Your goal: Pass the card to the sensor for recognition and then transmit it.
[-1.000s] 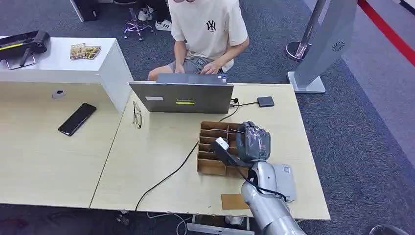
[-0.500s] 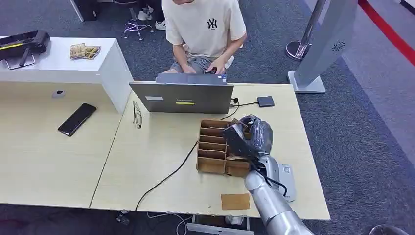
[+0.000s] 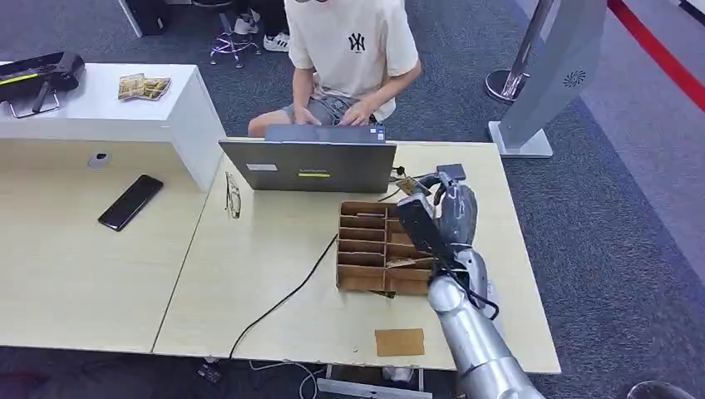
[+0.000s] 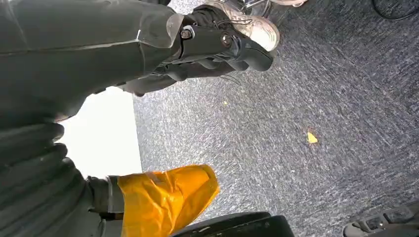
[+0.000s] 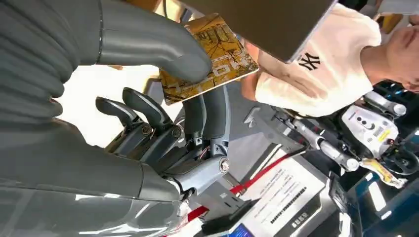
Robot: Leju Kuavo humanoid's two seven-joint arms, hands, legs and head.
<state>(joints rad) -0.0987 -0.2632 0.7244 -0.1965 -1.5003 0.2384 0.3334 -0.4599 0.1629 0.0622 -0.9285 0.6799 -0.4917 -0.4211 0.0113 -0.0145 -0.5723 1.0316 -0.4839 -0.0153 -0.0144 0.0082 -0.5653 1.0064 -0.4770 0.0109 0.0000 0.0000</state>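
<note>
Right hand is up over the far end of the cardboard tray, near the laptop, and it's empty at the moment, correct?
Not empty. The right hand is over the far end of the cardboard tray, near the laptop, but it pinches a yellow card between thumb and fingers. The right wrist view shows this plainly.

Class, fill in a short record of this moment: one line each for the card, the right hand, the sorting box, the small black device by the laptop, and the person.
card: yellow, printed card, pinched by thumb and fingers
right hand: right hand raised over the desk's far right part, holding the card
sorting box: cardboard divided box on the desk, beside the hand
device: small black cabled box on the desk, just beyond the hand
person: seated behind the laptop, hands in lap
</note>
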